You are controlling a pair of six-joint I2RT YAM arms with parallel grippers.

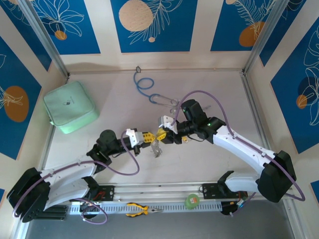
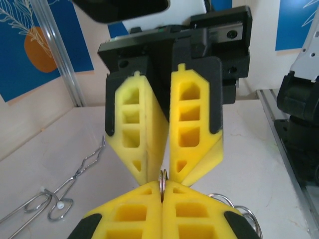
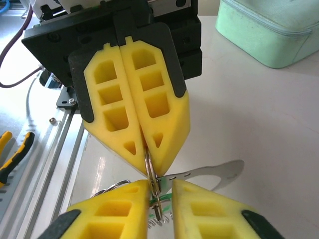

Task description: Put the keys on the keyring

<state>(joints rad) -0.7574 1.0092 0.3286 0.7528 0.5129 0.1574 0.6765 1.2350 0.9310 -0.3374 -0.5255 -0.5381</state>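
Over the middle of the table my two grippers meet tip to tip. My left gripper [image 1: 151,137] [image 2: 162,188] is shut on the edge of a thin metal split ring, the keyring [image 2: 162,178] [image 3: 149,167]. A cluster of metal pieces [image 1: 156,148] dangles below it. My right gripper [image 1: 166,133] [image 3: 161,191] stands open by a narrow gap. The ring rests against its left finger, with a green-headed key [image 3: 163,198] hanging in the gap. A flat silvery charm [image 3: 209,173] sticks out to the right. The yellow-headed key is not discernible.
A mint-green pouch [image 1: 70,107] [image 3: 269,30] lies at the left. The blue-tubed stethoscope [image 1: 144,84] with its metal ear tubes [image 1: 162,98] [image 2: 55,194] lies at the back. Yellow-handled pliers [image 1: 142,210] and a green disc [image 1: 191,201] rest on the near rail.
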